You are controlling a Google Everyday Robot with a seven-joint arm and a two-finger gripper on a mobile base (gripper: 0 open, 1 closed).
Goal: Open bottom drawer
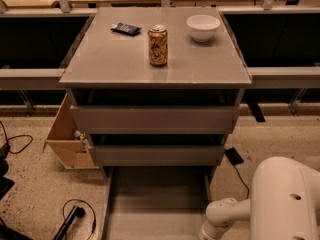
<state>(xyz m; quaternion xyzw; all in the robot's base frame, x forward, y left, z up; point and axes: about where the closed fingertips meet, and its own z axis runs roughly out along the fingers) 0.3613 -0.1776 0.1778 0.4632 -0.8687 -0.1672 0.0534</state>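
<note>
The grey cabinet point(155, 66) stands in the middle of the camera view with two tall drawer fronts, upper point(154, 119) and middle point(156, 155). Below them the bottom drawer point(155, 204) stands pulled out toward me, showing its plain grey inside. Its front runs past the bottom edge of the view. My white arm point(285, 199) fills the bottom right corner, and one link point(222, 216) reaches down beside the drawer's right side. The gripper is out of view below the bottom edge.
On the cabinet top stand a can point(157, 45), a white bowl point(203, 27) and a dark packet point(125, 29). A light wooden box point(67, 136) leans at the cabinet's left. Cables point(75, 216) lie on the floor at left, and a black object point(233, 156) at right.
</note>
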